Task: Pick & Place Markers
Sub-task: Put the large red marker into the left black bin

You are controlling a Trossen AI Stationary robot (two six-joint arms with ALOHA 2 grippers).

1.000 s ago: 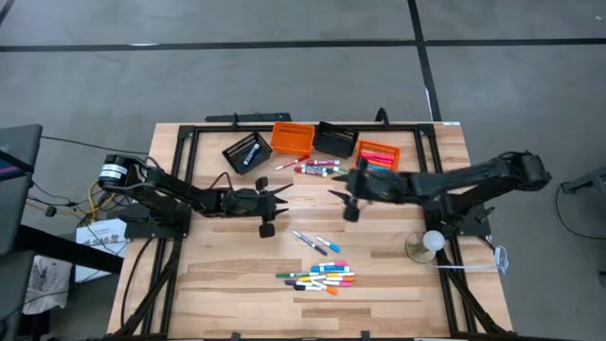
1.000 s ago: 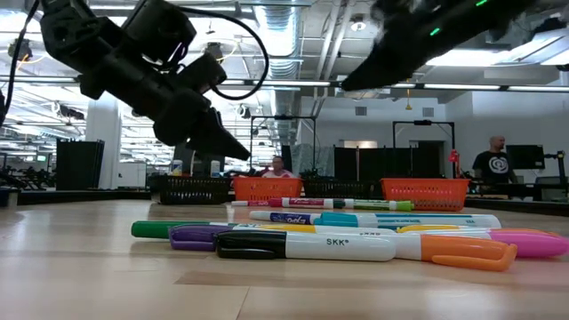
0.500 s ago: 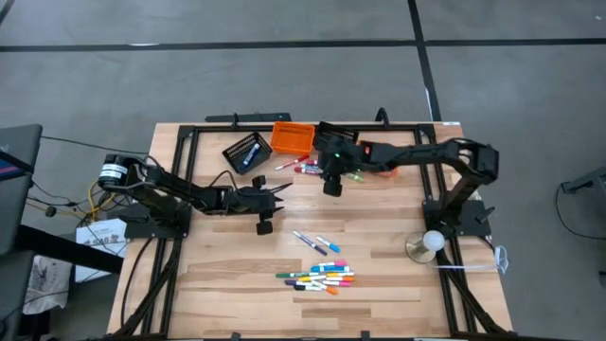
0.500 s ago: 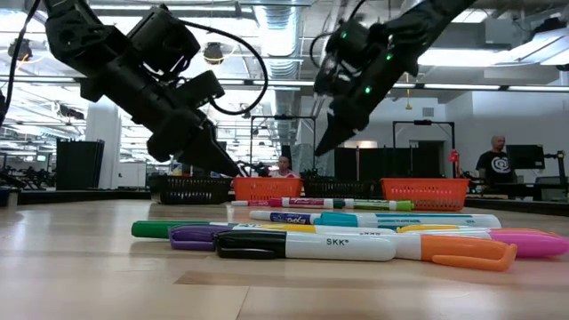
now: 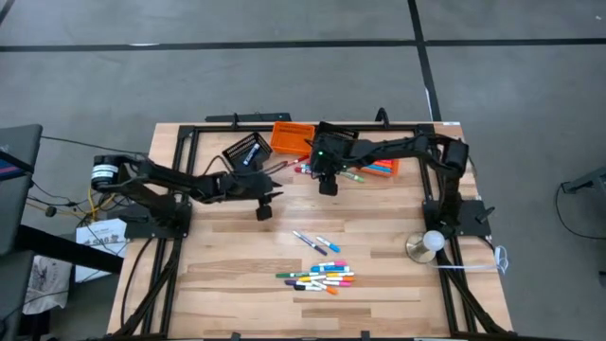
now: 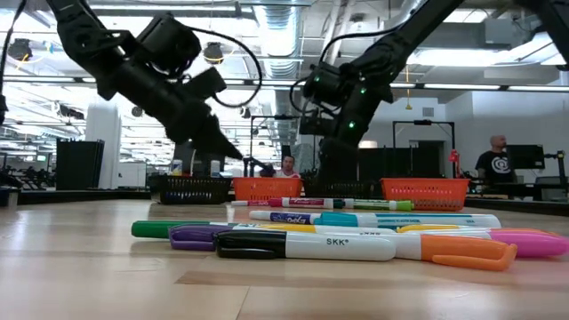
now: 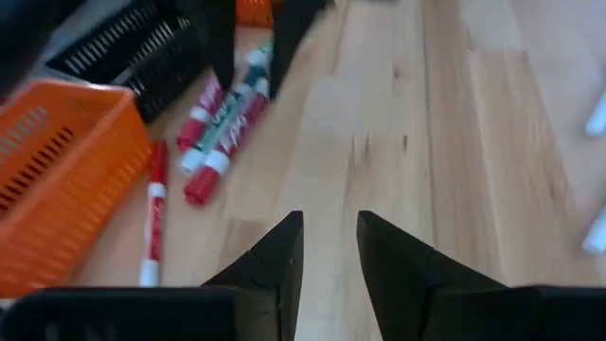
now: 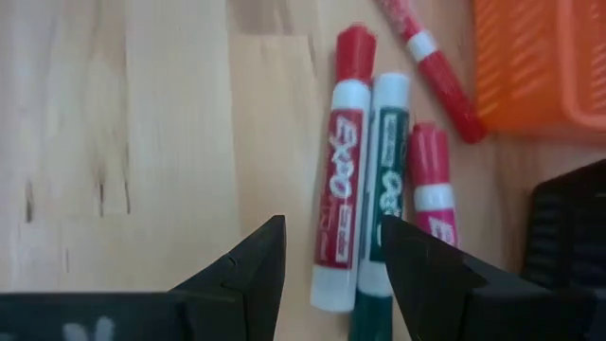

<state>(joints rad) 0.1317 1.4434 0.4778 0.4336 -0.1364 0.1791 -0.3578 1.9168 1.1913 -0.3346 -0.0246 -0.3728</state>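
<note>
The left claw (image 7: 329,248) hangs over bare wooden table (image 7: 454,142), its two dark fingers (image 7: 275,256) parted by a narrow gap with nothing between them. At about ten o'clock from it lies a bunch of red and green markers (image 7: 222,133), with a lone red marker (image 7: 151,213) beside an orange bin (image 7: 57,170). A black bin (image 7: 133,52) sits beyond that one.

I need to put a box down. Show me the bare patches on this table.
Bare wood lies along the near edge below the front marker pile, and between the left gripper and that pile. It is crowded at the far edge: bins, markers and the right gripper.
</note>
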